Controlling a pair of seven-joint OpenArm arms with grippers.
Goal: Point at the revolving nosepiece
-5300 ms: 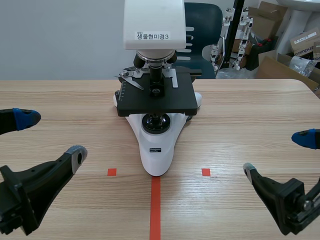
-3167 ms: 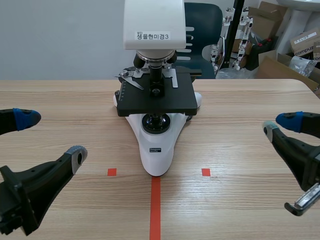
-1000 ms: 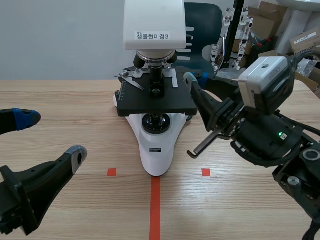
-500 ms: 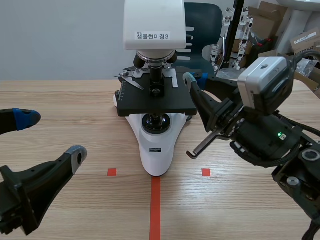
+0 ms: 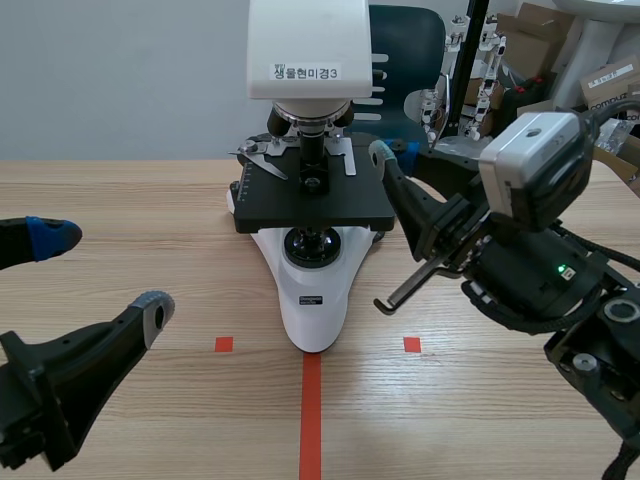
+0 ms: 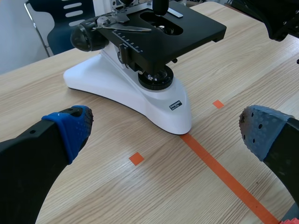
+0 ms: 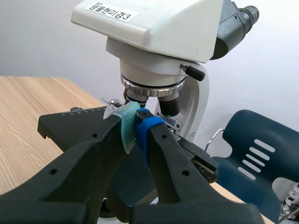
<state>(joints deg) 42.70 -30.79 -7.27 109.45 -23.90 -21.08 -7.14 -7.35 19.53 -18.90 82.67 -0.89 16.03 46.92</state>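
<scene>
The white microscope (image 5: pixel 315 290) stands in the middle of the table (image 5: pixel 130 200), its revolving nosepiece (image 7: pixel 150 87) sitting under the white head, above the black stage (image 5: pixel 310 205). The right pincer (image 7: pixel 136 122), fingers pressed together on nothing, has its tips just beside the stage's right rear corner, aimed up at the nosepiece without touching it. The left pincer (image 5: pixel 102 270) hangs wide open near the table's front left, well apart from the microscope.
</scene>
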